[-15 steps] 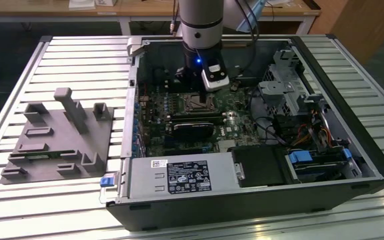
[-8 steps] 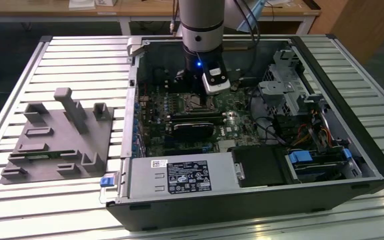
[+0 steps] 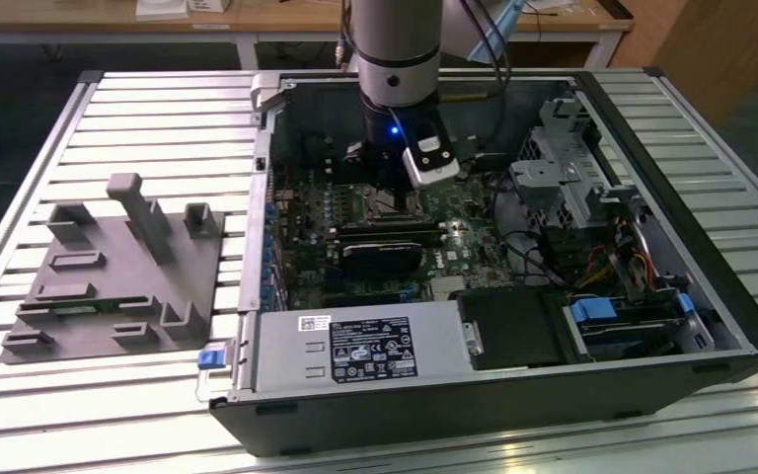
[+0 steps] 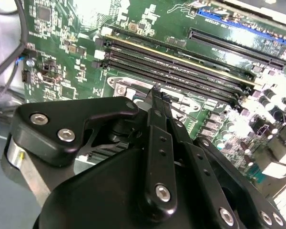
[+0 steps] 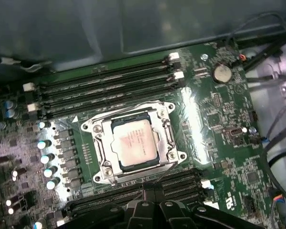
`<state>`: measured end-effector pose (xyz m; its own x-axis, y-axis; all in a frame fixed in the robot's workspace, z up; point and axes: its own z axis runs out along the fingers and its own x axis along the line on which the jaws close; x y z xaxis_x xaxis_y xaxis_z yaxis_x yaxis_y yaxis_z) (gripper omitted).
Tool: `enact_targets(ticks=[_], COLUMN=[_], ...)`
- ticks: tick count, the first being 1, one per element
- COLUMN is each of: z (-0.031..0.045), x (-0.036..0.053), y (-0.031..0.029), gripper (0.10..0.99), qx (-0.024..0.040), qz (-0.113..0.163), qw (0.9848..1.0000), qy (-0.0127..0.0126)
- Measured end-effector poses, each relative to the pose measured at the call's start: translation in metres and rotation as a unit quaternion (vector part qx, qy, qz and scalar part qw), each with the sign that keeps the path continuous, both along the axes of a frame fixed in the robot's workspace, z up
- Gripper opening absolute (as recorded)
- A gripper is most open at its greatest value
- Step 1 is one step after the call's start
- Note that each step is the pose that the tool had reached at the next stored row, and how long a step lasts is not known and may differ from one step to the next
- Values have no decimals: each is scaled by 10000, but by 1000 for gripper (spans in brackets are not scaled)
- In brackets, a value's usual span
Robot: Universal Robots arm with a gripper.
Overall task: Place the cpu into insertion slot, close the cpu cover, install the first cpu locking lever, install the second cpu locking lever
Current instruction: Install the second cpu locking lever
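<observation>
In the exterior view the arm is reaching down into an open computer case (image 3: 734, 326) lying on a slatted metal table (image 3: 155, 128), and the gripper (image 3: 390, 183) is hanging just above the motherboard (image 3: 465, 252), over the socket area. In the second wrist view the gripper's (image 4: 155, 93) black fingers (image 4: 157, 138) are pressed flat against each other with nothing between them, their tips hovering near the long black memory slots (image 4: 181, 64).

In the first wrist view the cpu (image 5: 134, 141) is lying in the insertion slot (image 5: 105, 167), its silvery-tan top facing up and showing through the square window of the cpu cover (image 5: 164, 133). The cover is lying down flat around the chip (its metal frame is running along all four sides). Whether the locking levers are latched cannot be told from these pictures. The memory slots (image 5: 105, 86) are running along one side of the socket, more dark slots (image 5: 176, 183) are lying on the opposite side, and a round coin battery (image 5: 222, 72) is sitting on the green board well apart from the socket. The tip of the gripper (image 5: 144, 198) is showing at the edge of this view, just beside the socket.

On the table at the exterior view's left, a grey moulded fixture (image 3: 115, 286) is standing apart from the case. Inside the case, a power supply with a white label (image 3: 359, 348) is sitting at the near edge.
</observation>
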<state>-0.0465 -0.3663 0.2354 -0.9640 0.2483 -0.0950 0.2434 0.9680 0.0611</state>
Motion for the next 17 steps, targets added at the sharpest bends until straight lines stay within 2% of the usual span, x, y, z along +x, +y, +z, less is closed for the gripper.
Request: enact_targets(ticks=[7,12,17], z=[-33,-70,-117], x=[-62,-153,-171], y=[-1,-1,-5], gripper=[106,106,106], qx=[0,0,0], qz=[316,393,422], qw=[9995,9992,9991], qy=[0,0,8])
